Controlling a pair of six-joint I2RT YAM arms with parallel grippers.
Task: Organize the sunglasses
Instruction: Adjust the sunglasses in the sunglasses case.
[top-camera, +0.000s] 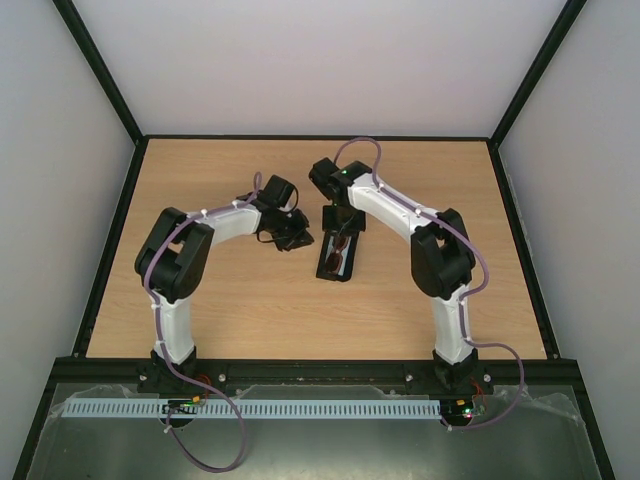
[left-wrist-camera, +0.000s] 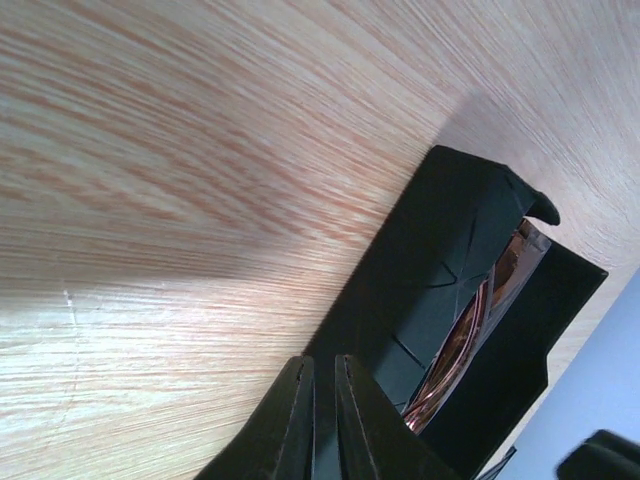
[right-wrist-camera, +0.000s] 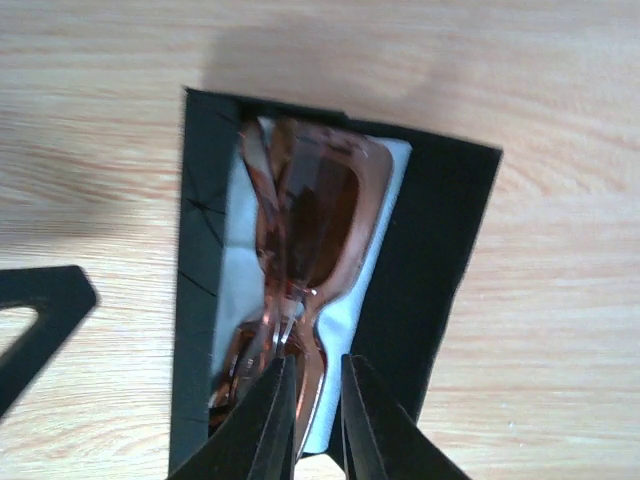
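The black case (top-camera: 331, 270) lies open at mid-table. The brown, amber-tinted sunglasses (top-camera: 337, 250) lie folded inside it. In the right wrist view the sunglasses (right-wrist-camera: 320, 215) rest on the light blue cloth (right-wrist-camera: 232, 285) that lines the case (right-wrist-camera: 440, 250). My right gripper (right-wrist-camera: 318, 375) is slightly open over the sunglasses; it also shows in the top view (top-camera: 343, 222). My left gripper (top-camera: 300, 238) is at the case's left side. In its wrist view the left gripper (left-wrist-camera: 322, 375) is beside the case's side flap (left-wrist-camera: 440, 250), with the sunglasses (left-wrist-camera: 470, 330) showing inside.
The wooden table (top-camera: 200, 320) is bordered by a black frame and white walls. A black part of the left arm (right-wrist-camera: 40, 310) shows left of the case in the right wrist view. Both arms reach inward toward the case.
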